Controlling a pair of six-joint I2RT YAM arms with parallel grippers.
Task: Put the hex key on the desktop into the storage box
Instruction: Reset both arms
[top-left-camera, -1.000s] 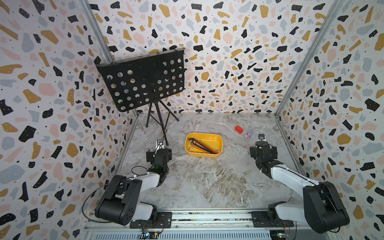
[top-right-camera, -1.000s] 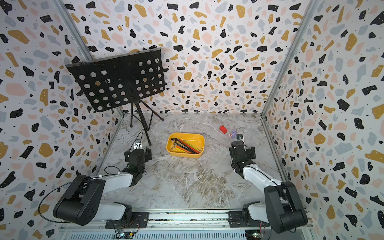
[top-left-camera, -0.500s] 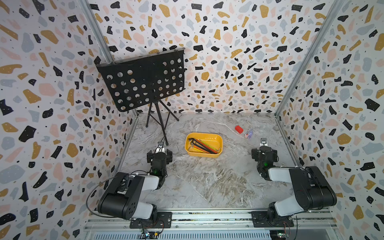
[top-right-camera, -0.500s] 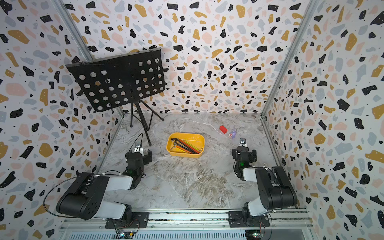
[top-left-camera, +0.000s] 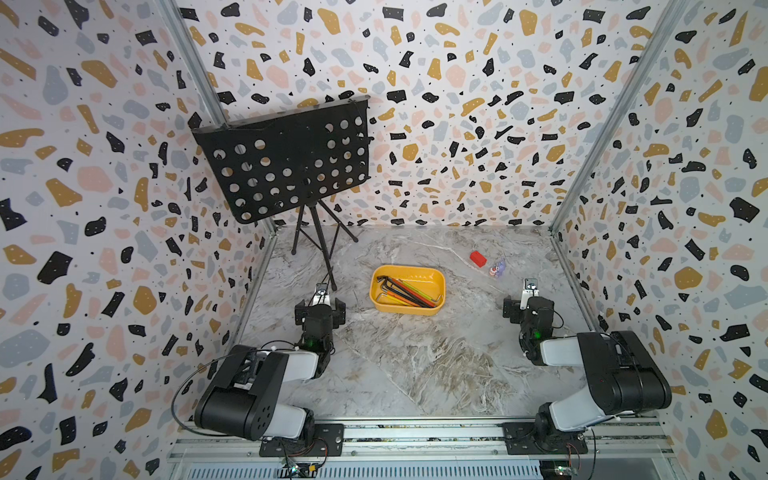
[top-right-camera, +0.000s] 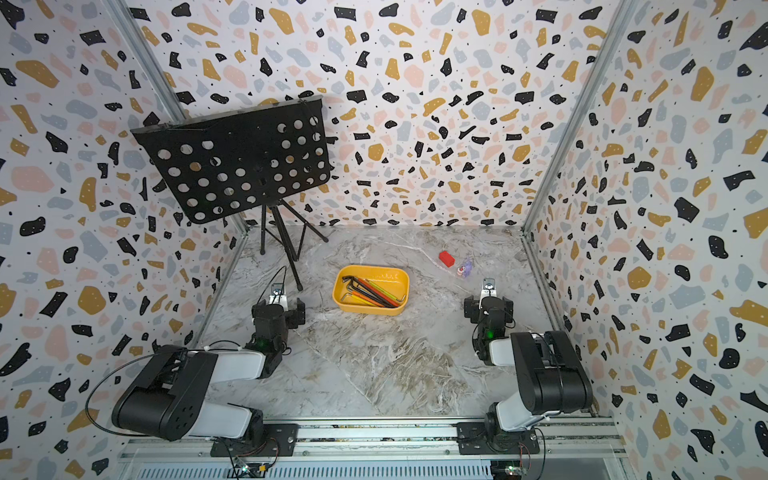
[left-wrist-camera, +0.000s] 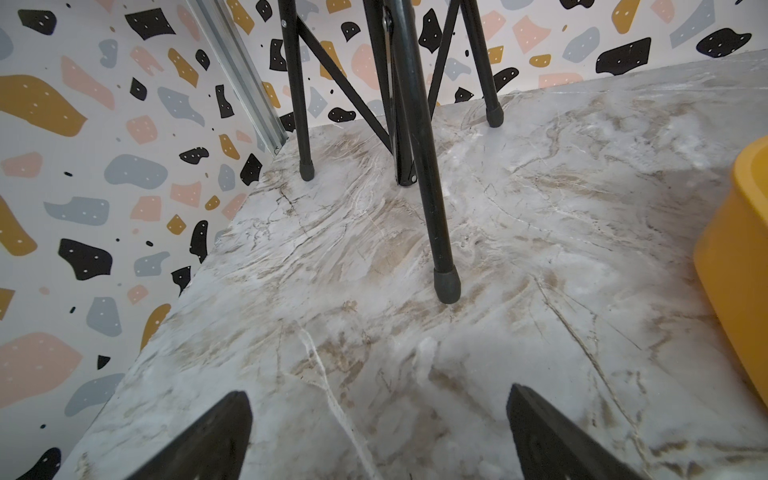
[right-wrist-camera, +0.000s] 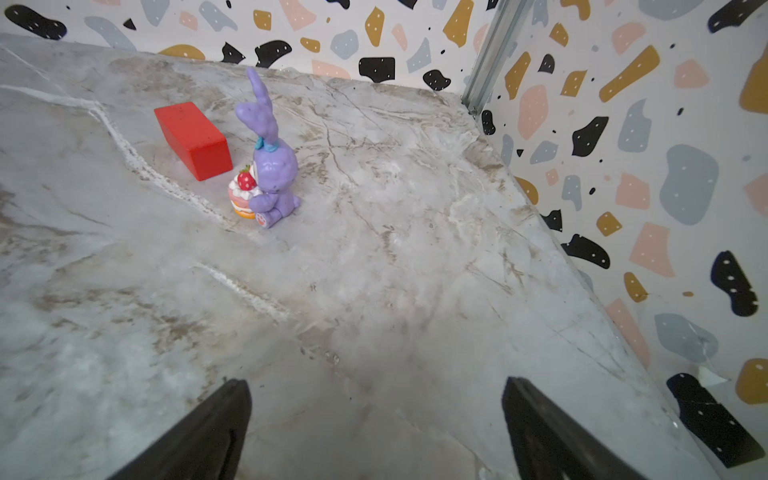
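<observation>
Yellow storage box (top-left-camera: 406, 310) sits mid-way back on the counter (top-left-camera: 415, 365), hex keys (top-left-camera: 405, 293) (black, red, orange, yellow-green) bundled inside. Both arms are folded low by the front rail. The left claw (left-wrist-camera: 376, 392) and right claw (right-wrist-camera: 374, 381) gape wide and empty — box between them, nearer the left, touching neither.

The storage box (left-wrist-camera: 739, 257) is running off the left wrist view's edge. The hex keys (top-left-camera: 405, 291) inside are overlapping, too small to count.

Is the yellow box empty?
No, not empty. The box holds a bunch of hex keys, black and coloured, lying flat inside.
</observation>
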